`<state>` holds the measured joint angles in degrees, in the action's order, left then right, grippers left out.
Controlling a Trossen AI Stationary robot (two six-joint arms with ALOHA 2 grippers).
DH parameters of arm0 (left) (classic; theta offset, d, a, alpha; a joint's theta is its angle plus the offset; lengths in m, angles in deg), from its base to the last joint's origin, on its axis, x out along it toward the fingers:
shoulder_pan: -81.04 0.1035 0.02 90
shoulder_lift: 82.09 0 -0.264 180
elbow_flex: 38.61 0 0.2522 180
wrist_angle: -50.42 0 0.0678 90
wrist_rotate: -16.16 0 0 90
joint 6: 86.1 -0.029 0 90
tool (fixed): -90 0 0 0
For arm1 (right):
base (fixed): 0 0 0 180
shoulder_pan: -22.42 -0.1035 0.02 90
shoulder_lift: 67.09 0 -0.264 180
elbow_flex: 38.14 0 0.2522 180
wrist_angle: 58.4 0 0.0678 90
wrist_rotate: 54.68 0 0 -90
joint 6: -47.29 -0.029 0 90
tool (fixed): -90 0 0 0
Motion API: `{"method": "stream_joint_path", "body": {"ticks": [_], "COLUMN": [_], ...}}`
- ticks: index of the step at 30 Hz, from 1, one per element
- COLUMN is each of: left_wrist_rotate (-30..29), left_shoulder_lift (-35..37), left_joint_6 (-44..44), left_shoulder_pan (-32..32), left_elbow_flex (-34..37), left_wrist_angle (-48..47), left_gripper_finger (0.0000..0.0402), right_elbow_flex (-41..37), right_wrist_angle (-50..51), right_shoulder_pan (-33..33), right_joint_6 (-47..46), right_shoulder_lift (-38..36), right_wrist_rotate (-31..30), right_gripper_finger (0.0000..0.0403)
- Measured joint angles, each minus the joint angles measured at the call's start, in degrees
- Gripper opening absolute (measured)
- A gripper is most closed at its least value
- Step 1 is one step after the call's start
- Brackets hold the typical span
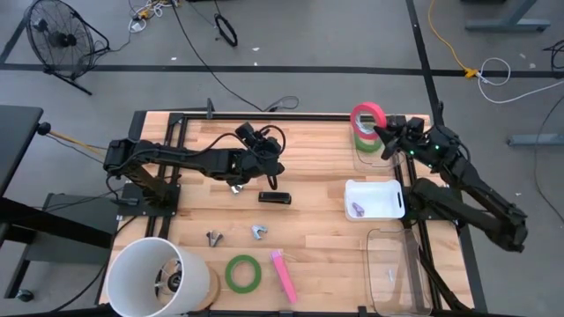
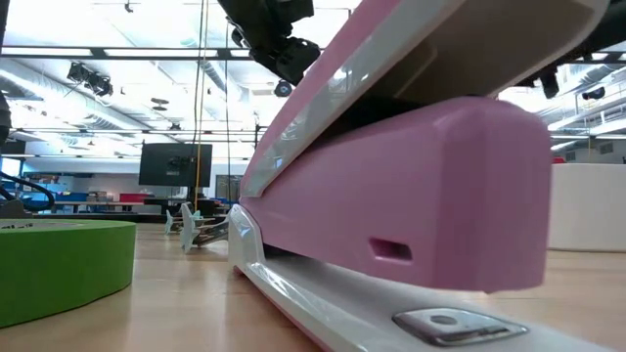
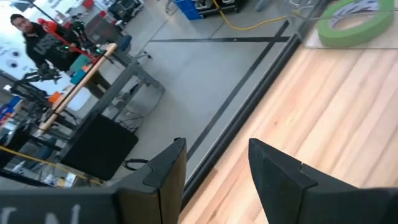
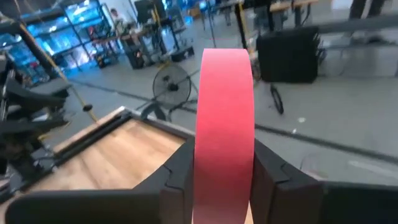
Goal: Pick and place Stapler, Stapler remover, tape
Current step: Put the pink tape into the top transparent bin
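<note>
My right gripper is at the table's far right, shut on the red-pink tape roll. The roll stands on edge over a green roll that lies flat in a clear bin. My left gripper is open and empty over the table's middle, above a black stapler. A second green roll and a pink stapler lie near the front edge. Two stapler removers lie between them and the black stapler. My right gripper pinches the red-pink roll's band between its two fingers, one on each flat face. The fingers come from the table's right side. The roll stands upright on edge. It does not touch the green roll below.
A white tray holding a small item sits at the right, with a clear bin in front of it. A large white cylinder stands at the front left corner. A black frame rail runs along the far edge.
</note>
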<state>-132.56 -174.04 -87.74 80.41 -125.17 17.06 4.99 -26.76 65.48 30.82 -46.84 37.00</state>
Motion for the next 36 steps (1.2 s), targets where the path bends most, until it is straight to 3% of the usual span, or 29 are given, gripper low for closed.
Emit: {"method": "stream_joint_path", "body": {"ticks": [4, 8, 12, 16, 26, 36], "left_wrist_rotate": [0.1, 0.5, 1.9, 2.0, 2.0, 5.2], "left_shoulder_lift": [0.0, 0.0, 0.0, 0.0, 0.0, 0.0], "left_joint_6": [0.0, 0.2, 1.1, 1.2, 1.4, 1.5], "left_shoulder_pan": [0.0, 0.0, 0.2, 0.5, 0.8, 0.8], "left_elbow_flex": [0.0, 0.0, 0.0, 0.0, 0.0, 0.0], "left_wrist_angle": [0.0, -0.7, -1.6, -2.1, -2.2, -2.1], "left_gripper_finger": [0.0177, 0.0177, 0.0177, 0.0177, 0.0177, 0.0177], "right_elbow_flex": [-1.4, -4.9, -8.3, -8.4, -10.4, -20.5], "right_wrist_angle": [-0.4, 3.8, -0.5, 2.1, 3.5, -12.4], "right_shoulder_pan": [4.4, 8.5, 12.7, 16.7, 21.7, 24.2], "right_joint_6": [0.2, 0.6, -2.9, -3.8, -6.7, -11.0], "right_shoulder_lift": [-0.1, 0.0, 0.0, 0.0, 0.0, 0.0], "right_wrist_rotate": [8.4, 8.2, 11.8, 6.2, 6.7, 10.0], "right_gripper_finger": [0.0089, 0.0089, 0.0089, 0.0089, 0.0089, 0.0089]}}
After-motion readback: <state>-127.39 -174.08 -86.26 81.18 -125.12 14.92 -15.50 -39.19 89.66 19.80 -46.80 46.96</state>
